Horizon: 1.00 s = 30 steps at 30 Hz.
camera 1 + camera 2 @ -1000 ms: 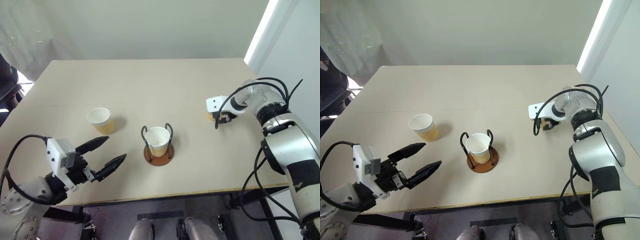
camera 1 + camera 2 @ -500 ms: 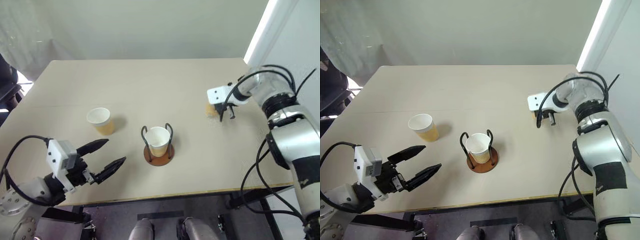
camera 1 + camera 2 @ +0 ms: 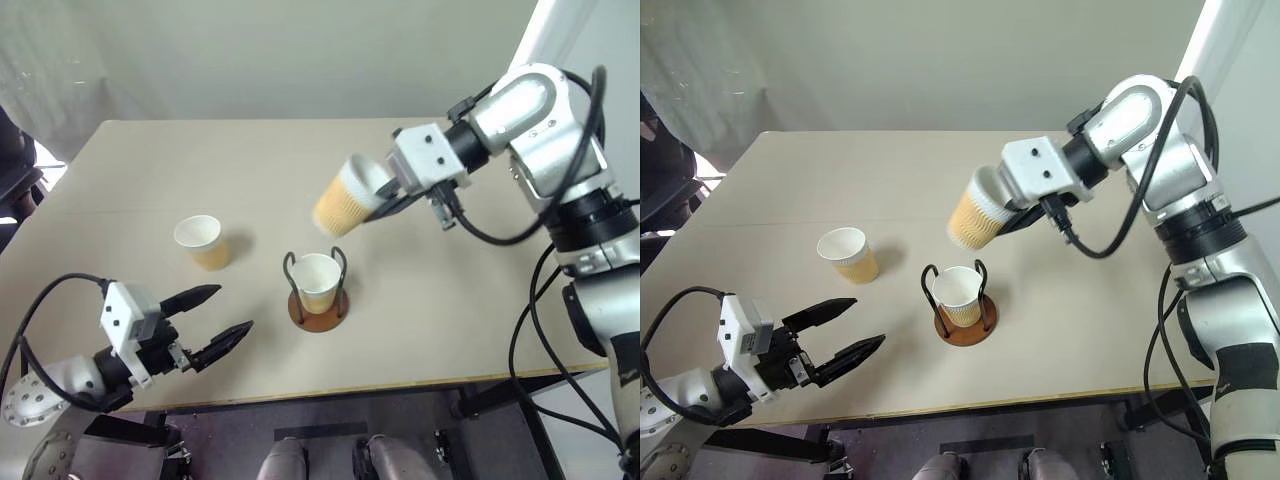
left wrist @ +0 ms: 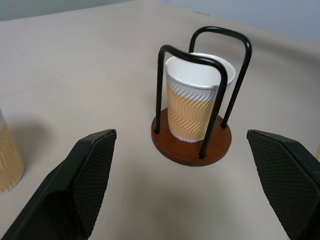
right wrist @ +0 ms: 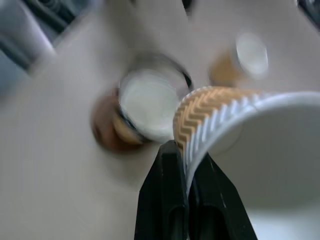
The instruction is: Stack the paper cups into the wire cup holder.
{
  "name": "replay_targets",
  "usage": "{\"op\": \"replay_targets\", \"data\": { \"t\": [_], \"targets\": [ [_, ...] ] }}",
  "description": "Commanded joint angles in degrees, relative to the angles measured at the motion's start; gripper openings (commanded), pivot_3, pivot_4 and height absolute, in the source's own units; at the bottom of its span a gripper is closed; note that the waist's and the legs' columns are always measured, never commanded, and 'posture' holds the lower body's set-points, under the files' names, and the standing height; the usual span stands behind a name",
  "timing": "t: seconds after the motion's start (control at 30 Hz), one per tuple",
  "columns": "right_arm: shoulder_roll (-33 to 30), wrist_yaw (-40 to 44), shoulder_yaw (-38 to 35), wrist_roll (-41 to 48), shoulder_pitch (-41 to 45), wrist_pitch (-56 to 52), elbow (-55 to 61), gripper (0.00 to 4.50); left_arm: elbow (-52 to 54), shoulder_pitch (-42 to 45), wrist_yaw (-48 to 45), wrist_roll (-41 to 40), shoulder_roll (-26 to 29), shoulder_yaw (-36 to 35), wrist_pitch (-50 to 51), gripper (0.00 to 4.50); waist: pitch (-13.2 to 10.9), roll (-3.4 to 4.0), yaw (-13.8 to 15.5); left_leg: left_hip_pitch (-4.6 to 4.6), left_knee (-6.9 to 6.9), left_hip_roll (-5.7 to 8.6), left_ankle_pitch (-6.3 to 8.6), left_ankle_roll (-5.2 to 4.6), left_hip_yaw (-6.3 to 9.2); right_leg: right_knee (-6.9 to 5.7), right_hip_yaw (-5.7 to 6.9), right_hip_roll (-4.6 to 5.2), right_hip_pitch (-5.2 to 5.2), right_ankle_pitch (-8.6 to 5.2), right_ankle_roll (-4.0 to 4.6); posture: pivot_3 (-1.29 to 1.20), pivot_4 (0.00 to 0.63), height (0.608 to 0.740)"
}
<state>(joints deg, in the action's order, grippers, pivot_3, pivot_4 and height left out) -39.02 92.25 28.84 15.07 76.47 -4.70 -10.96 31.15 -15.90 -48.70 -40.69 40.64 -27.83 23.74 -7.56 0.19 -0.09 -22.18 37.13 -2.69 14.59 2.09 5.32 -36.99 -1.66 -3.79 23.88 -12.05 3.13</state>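
Observation:
The wire cup holder (image 3: 317, 308) stands mid-table with one paper cup (image 3: 315, 280) upright inside it. Another paper cup (image 3: 346, 196) hangs tilted in the air just above and behind the holder. My right gripper (image 3: 380, 203) is shut on its rim; the right wrist view shows both fingers (image 5: 172, 200) pinching the cup wall (image 5: 235, 125). A third paper cup (image 3: 200, 240) stands upright on the table to the holder's left. My left gripper (image 3: 232, 308) is open near the table's front edge, pointing at the holder (image 4: 192, 146) with nothing between its fingers (image 4: 90, 170).
The beige table (image 3: 430, 320) has its front edge just below the left gripper and its right edge under my right arm. A dark chair (image 3: 14, 170) stands past the table's left side.
My right gripper closed on the cup at the table's right side, lifted it and swung it left to above the holder, tilting it. The left gripper stayed in place.

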Motion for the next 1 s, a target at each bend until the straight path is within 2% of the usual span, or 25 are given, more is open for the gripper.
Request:
{"op": "replay_targets", "data": {
  "t": [0.03,0.4,1.0],
  "targets": [
    [-0.1,0.2,-0.7,1.1,-1.5,-4.1,6.5,0.02,0.4,0.2,-0.6,0.1,0.6,-0.2,-0.6,4.5,0.0,-0.04,0.0,0.05,0.0,0.0,-0.01,-0.01,0.0,-0.01,0.0,0.0,-0.04,0.0,0.0,0.0,0.15,0.74],
    [7.2,-4.3,0.1,-8.0,-3.6,-6.1,8.3,0.02,1.3,-0.8,-0.1,-0.1,0.3,-0.3,-0.3,4.5,0.0,-0.04,-0.2,0.22,0.0,0.0,-0.12,-0.11,0.01,-0.08,-0.02,0.0,-0.1,-0.08,0.18,0.0,0.15,0.74],
    [9.9,-3.9,1.0,-15.9,-4.3,-1.0,6.3,0.02,1.7,-1.8,0.6,-0.2,0.0,-0.6,-0.4,4.5,0.0,-0.04,-0.1,0.17,-0.04,0.0,-0.07,-0.09,0.0,-0.05,-0.01,0.0,-0.06,-0.02,0.08,0.0,0.15,0.74]
  ]
}}
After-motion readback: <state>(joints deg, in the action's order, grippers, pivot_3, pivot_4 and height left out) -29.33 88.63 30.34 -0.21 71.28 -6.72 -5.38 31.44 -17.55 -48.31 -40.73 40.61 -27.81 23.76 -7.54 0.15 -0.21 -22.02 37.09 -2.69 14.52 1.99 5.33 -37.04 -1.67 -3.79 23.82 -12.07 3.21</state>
